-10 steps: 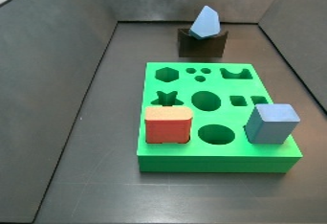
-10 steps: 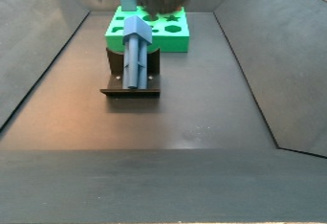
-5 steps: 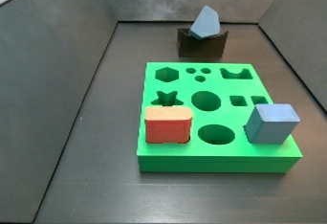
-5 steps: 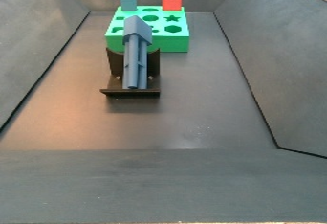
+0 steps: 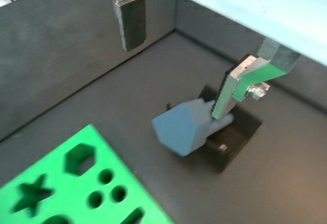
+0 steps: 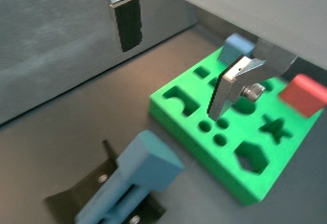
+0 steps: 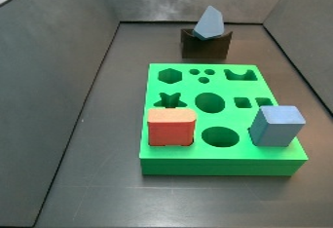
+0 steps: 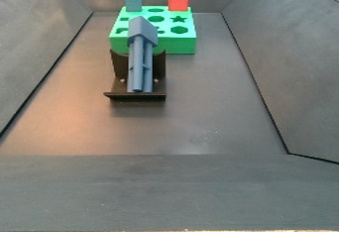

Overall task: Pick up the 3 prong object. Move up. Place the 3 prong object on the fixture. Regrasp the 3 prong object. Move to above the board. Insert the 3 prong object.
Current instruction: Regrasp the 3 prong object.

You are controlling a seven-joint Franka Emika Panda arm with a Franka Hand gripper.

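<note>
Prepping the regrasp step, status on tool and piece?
Tool open, empty, above the fixture. 3 prong object resting on fixture, untouched. Board carries red block and pale cube.

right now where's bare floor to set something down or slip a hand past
Free: the dark floor in front of the fixture, and the strips between the board and the side walls. Crowded: the short gap between fixture and board, and the board top with the red block and blue cube. The gripper, open, hangs above the 3 prong object.

One 3 prong object (image 8: 141, 56), one fixture (image 8: 135, 90), one board (image 7: 219, 120) — gripper (image 5: 185, 46) overhead.
</note>
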